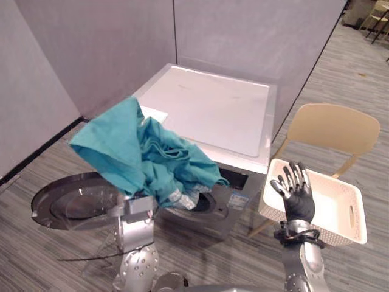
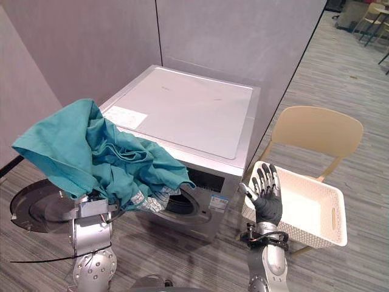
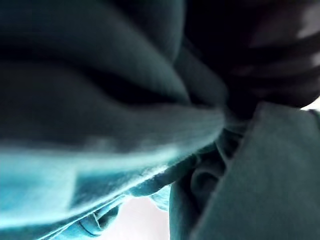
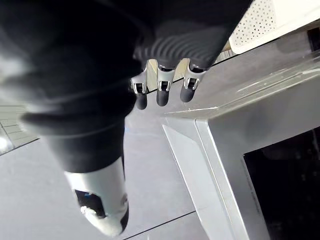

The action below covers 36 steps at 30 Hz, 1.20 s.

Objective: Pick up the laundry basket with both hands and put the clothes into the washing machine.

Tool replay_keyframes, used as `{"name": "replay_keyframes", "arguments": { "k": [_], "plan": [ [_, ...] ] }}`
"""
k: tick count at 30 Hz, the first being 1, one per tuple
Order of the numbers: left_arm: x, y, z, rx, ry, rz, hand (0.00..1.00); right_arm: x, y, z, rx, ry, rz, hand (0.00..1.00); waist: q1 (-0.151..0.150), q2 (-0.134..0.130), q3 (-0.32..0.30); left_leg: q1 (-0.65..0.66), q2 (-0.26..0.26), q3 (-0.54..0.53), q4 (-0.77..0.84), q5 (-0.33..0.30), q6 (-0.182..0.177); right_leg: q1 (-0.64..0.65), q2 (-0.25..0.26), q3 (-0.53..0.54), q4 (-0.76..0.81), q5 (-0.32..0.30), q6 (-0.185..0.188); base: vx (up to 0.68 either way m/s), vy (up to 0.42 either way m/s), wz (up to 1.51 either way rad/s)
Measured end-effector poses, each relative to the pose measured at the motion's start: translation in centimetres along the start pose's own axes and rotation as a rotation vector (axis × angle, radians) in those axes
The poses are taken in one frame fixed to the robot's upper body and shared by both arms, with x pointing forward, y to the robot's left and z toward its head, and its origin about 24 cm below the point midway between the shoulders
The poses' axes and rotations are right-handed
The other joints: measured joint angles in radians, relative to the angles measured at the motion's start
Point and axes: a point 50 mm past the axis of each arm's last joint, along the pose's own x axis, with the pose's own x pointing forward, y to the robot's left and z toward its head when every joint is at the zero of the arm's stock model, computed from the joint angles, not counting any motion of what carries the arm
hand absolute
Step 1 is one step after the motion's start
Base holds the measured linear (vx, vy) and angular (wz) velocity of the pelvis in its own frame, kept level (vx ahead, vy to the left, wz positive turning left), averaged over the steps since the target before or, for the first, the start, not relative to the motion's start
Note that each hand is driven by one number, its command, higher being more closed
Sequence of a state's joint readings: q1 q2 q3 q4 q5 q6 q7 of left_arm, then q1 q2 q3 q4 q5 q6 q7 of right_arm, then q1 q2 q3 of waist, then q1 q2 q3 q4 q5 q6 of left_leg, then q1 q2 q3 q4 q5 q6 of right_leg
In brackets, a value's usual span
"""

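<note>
One crumpled teal cloth (image 1: 130, 152) hangs over the left hand (closed, gripping it) before the silver washing machine (image 1: 213, 109); right hand (image 1: 298, 201), right of it, shows straight, spread fingers.

Grey plank floor (image 1: 362, 85), washing machine (image 1: 213, 109) and tan chair (image 1: 335, 128) standing on it

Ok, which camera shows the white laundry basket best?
The right eye view: the laundry basket sits whole on the tan chair, rim, handle slot and bare inside visible, the right robot hand overlapping one corner. The left eye view is similar. The right wrist view catches a perforated corner; the left wrist view faces teal cloth.
</note>
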<state>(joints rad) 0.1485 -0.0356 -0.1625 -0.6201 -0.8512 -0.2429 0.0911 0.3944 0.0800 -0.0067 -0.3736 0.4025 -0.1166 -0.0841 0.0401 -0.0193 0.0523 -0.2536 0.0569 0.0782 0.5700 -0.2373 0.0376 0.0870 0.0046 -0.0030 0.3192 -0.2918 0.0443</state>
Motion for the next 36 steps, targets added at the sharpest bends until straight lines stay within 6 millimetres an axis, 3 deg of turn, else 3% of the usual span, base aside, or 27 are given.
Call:
{"name": "replay_keyframes", "arguments": {
  "k": [2, 4, 5, 7, 8, 10, 11, 12, 13, 14, 17, 18, 22, 29, 36],
  "plan": [
    [-0.3, 0.3, 0.1, 0.009, 0.001, 0.013, 1.0, -0.1, 0.3, -0.1, 0.008, 0.005, 0.013, 0.0, 0.004, -0.004, 0.011, -0.018, -0.004, -0.002, 0.055, 0.0, -0.002, 0.005, -0.013, 0.01, 0.032, -0.043, -0.034, -0.08, -0.047, -0.09],
    [-0.5, 0.4, 0.2, 0.015, 0.005, 0.022, 1.0, 0.0, 0.5, -0.1, 0.015, 0.002, 0.022, 0.0, 0.009, -0.019, 0.02, -0.057, 0.003, -0.003, 0.13, -0.036, -0.021, -0.001, -0.041, 0.035, 0.031, -0.081, -0.035, -0.06, 0.068, -0.27],
    [-0.5, 0.5, 0.2, 0.014, 0.006, 0.028, 1.0, 0.0, 0.6, -0.1, 0.024, 0.003, 0.025, 0.0, 0.005, -0.01, 0.022, -0.067, 0.039, -0.021, 0.169, -0.038, -0.02, -0.009, -0.044, 0.036, 0.046, -0.081, -0.035, -0.04, 0.097, -0.39],
    [-0.5, 0.5, 0.1, 0.015, 0.016, 0.027, 1.0, 0.0, 0.6, -0.1, 0.031, 0.0, 0.023, 0.0, -0.004, -0.021, 0.02, -0.052, 0.128, -0.05, 0.151, -0.035, -0.026, -0.032, -0.083, 0.059, 0.083, -0.088, -0.024, -0.02, 0.146, -0.37],
    [-0.5, 0.5, 0.1, 0.013, 0.019, 0.027, 1.0, 0.0, 0.6, 0.1, 0.032, -0.008, 0.025, 0.0, -0.005, -0.03, 0.017, -0.036, 0.173, -0.055, 0.098, -0.03, -0.033, -0.052, -0.118, 0.071, 0.102, -0.096, -0.01, 0.01, 0.291, -0.3],
    [-0.6, 0.4, -0.2, 0.007, 0.031, 0.028, 1.0, 0.0, 0.4, 0.2, 0.03, -0.015, 0.015, 0.0, -0.019, -0.02, 0.012, -0.005, 0.218, -0.066, -0.012, -0.007, -0.053, -0.069, -0.146, 0.079, 0.119, -0.101, 0.001, 0.05, 0.35, -0.09],
    [-0.6, 0.4, -0.3, -0.001, 0.035, 0.028, 1.0, 0.1, 0.2, 0.2, 0.025, -0.018, 0.009, 0.0, -0.027, 0.003, 0.001, 0.037, 0.241, -0.085, -0.114, 0.044, -0.09, -0.078, -0.165, 0.089, 0.125, -0.116, 0.039, 0.08, 0.432, 0.14],
    [-0.5, 0.3, -0.7, -0.011, 0.048, 0.026, 1.0, 0.1, 0.1, -0.1, 0.024, -0.002, -0.001, 0.0, -0.034, -0.008, -0.004, 0.047, 0.209, -0.071, -0.133, 0.029, -0.246, -0.07, -0.205, 0.093, 0.107, -0.118, 0.068, 0.07, 0.435, 0.12],
    [-0.5, 0.5, -0.7, -0.005, 0.055, 0.029, 1.0, 0.0, -0.1, -0.5, 0.022, 0.016, -0.007, 0.0, -0.033, -0.027, -0.008, 0.048, 0.185, -0.064, -0.13, 0.025, -0.239, -0.066, -0.231, 0.097, 0.088, -0.102, 0.074, 0.11, 0.479, 0.12],
    [-0.6, 0.7, -0.9, 0.001, 0.072, 0.031, 1.0, -0.1, 0.0, -0.9, 0.022, 0.035, -0.006, 0.0, -0.026, -0.035, -0.013, 0.045, 0.151, -0.052, -0.127, 0.02, -0.225, -0.032, -0.262, 0.089, 0.018, -0.019, 0.104, 0.1, 0.399, 0.02],
    [-0.6, 0.6, -1.0, -0.002, 0.086, 0.023, 1.0, 0.1, 0.2, -0.8, 0.018, 0.03, 0.0, 0.0, -0.026, -0.048, -0.033, 0.045, 0.118, -0.048, -0.119, 0.016, -0.199, -0.002, -0.292, 0.086, -0.057, 0.091, 0.155, 0.08, 0.342, 0.07],
    [-0.5, 0.5, -1.1, 0.001, 0.095, 0.01, 1.0, 0.1, 0.3, -0.8, 0.014, 0.029, 0.003, 0.0, -0.026, -0.049, -0.039, 0.045, 0.107, -0.046, -0.117, 0.014, -0.185, -0.002, -0.302, 0.087, -0.074, 0.133, 0.181, 0.05, 0.224, 0.04],
    [0.0, 0.2, -1.0, 0.002, 0.101, -0.027, 1.0, 0.1, 1.4, -1.4, 0.031, 0.054, 0.051, 0.0, -0.021, -0.033, -0.059, 0.025, 0.099, -0.005, -0.144, 0.021, -0.165, -0.037, -0.322, 0.089, -0.121, 0.218, 0.211, -0.03, 0.129, -0.18],
    [-0.4, 0.6, -2.5, -0.016, 0.162, 0.003, 1.0, -0.4, 1.5, -1.9, 0.035, 0.083, 0.051, 0.0, -0.025, -0.005, -0.071, 0.001, 0.113, 0.015, -0.211, 0.07, -0.174, -0.081, -0.311, 0.08, -0.173, 0.235, 0.217, -0.1, -0.059, -0.15],
    [-1.4, 0.8, -5.1, -0.047, 0.284, 0.029, 1.0, -1.5, 0.5, -2.3, 0.024, 0.115, 0.011, 0.0, -0.024, -0.009, -0.069, 0.005, 0.173, 0.01, -0.323, 0.139, -0.211, -0.104, -0.248, 0.046, -0.201, 0.236, 0.217, -0.08, -0.122, -0.03]
  ]
}}
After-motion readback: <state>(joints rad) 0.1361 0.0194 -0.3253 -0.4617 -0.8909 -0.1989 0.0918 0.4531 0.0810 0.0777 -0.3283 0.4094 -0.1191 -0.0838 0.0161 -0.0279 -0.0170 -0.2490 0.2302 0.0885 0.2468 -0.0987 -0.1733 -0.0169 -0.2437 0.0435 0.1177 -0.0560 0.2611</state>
